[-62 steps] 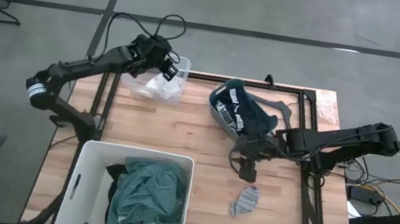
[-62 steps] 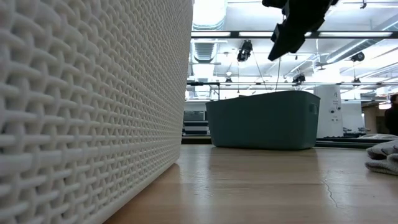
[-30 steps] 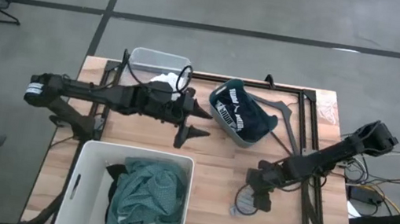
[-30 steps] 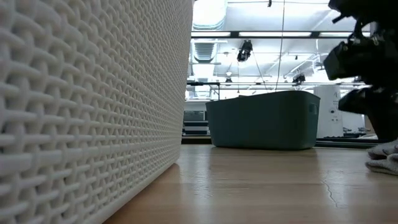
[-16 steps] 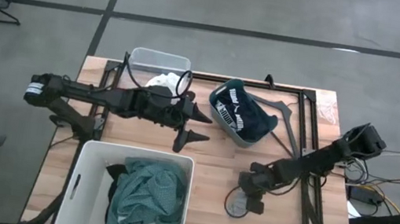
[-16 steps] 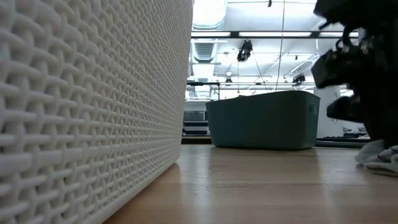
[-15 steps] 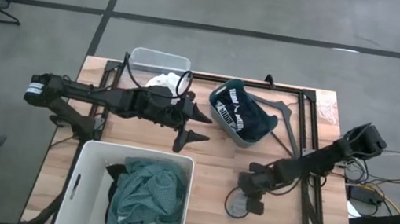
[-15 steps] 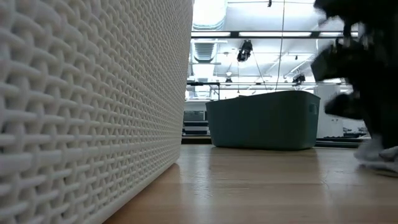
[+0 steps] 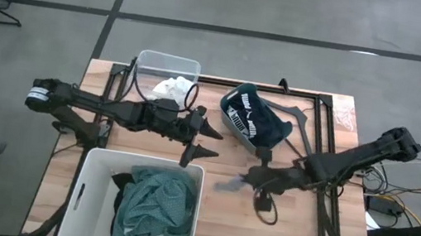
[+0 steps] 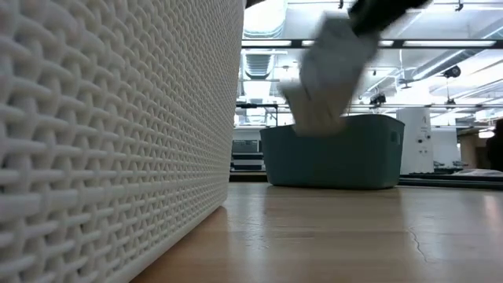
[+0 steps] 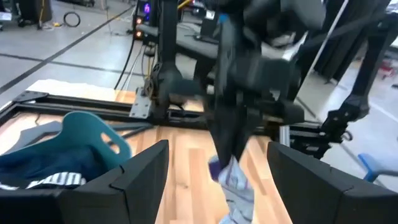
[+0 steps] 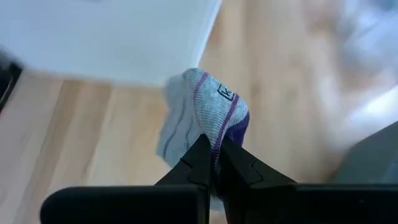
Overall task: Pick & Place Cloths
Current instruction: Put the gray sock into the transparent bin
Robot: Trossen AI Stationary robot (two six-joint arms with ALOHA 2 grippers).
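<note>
A grey sock with purple stripes, one of the cloths, hangs in the air over the table's middle, with my right gripper shut on it. In the low view the sock is a pale blur above the table. My left gripper stands open beside the white tub's far edge, facing the sock, with nothing between its fingers. A teal-green cloth lies heaped in the white tub. A dark cloth with white stripes lies in the teal basket. My right gripper pinches the sock's upper fold between its two fingertips. The fingers slant down from the table's right side. The sock hangs below and ahead of them, slack and lifted clear of the table.
A clear container with a white cloth stands at the far left. A black metal frame runs along the table's right part. Bare wood lies between the tub and the right arm.
My right gripper has taken hold of the sock near the table's near right part, then risen and swung toward the table's middle while turning its wrist. The sock is lifted clear and swings toward the tub. My left gripper has risen a little and moved toward the tub.
</note>
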